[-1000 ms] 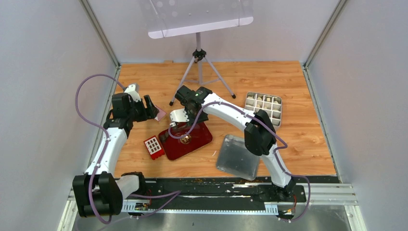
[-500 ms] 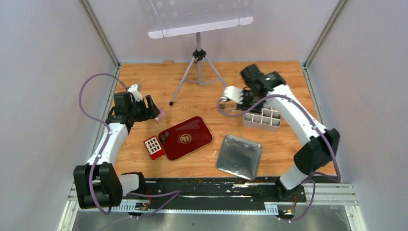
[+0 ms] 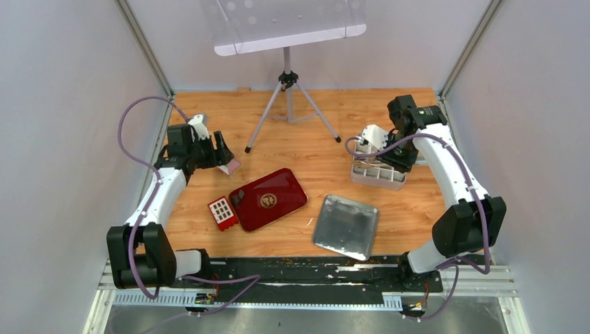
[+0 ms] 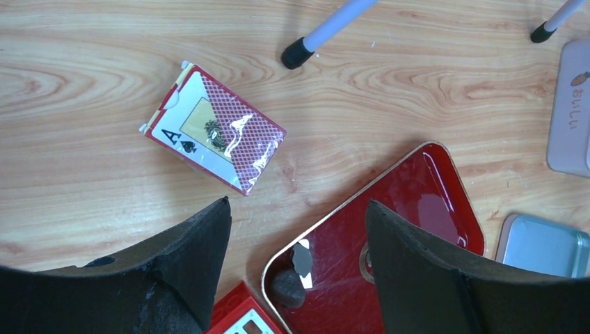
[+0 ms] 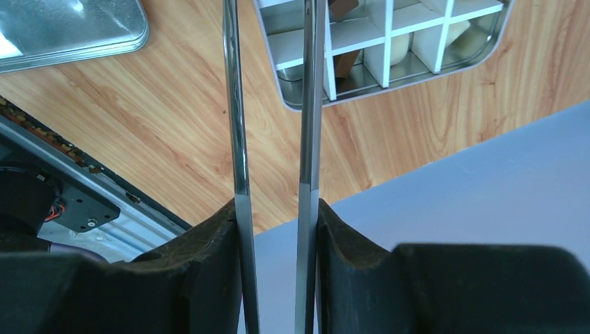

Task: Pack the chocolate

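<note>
Two dark brown chocolates lie in the corner of a glossy red tray, also seen from above as the chocolate. Cream and brown chocolate sits in the white-divided cells of a metal tin at the right of the table, the tin. My right gripper is shut on metal tongs whose blades reach to the tin's cells. The right gripper hangs over the tin. My left gripper is open and empty, above the tray's corner and a card pack.
A pack of playing cards lies left of the tray. A small red box touches the tray's near-left side. The tin's lid lies near the front. A tripod stands at the back. The enclosure wall is close on the right.
My right arm has swung with the tongs from above the red tray to the tin at the right. The left arm has shifted slightly toward the back.
</note>
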You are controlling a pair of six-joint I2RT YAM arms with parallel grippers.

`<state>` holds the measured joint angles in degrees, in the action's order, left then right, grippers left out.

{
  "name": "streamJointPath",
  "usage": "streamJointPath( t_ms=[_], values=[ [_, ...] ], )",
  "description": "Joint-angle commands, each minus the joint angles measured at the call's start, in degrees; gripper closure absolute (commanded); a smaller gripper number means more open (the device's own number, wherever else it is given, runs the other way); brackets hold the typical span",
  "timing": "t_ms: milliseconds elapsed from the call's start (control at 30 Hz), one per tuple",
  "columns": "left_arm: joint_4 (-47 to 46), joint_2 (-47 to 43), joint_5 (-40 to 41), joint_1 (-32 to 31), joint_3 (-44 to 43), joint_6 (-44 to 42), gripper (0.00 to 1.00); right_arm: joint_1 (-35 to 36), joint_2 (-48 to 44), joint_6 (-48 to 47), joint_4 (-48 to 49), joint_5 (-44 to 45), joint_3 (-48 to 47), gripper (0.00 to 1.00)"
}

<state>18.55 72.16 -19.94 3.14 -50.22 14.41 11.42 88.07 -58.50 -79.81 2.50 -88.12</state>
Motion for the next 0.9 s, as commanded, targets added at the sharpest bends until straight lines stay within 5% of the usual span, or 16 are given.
streamJointPath(
  t_ms=[0, 300, 533, 867],
  values=[
    [-0.1, -0.3, -0.9, -0.7, -2.1, -1.1, 0.21, -0.4, -0.4, -1.3, 0.3, 0.2, 1.0, 0.78],
    [0.1, -1.6, -0.7, -0.8, -1.3, -0.2, 0.21, -0.9, 2.6, 0.7, 0.9, 3.0, 0.8, 0.76],
    [-0.3, -1.4, -0.7, -0.8, -1.0, 0.0, 0.21, -0.9, 2.8, 0.8, 0.9, 2.7, 0.2, 0.61],
    [-0.9, -2.3, -0.4, -0.7, 0.1, -0.2, 0.21, 2.2, 6.3, 1.6, -3.7, -1.4, -13.1, 0.63]
  ],
)
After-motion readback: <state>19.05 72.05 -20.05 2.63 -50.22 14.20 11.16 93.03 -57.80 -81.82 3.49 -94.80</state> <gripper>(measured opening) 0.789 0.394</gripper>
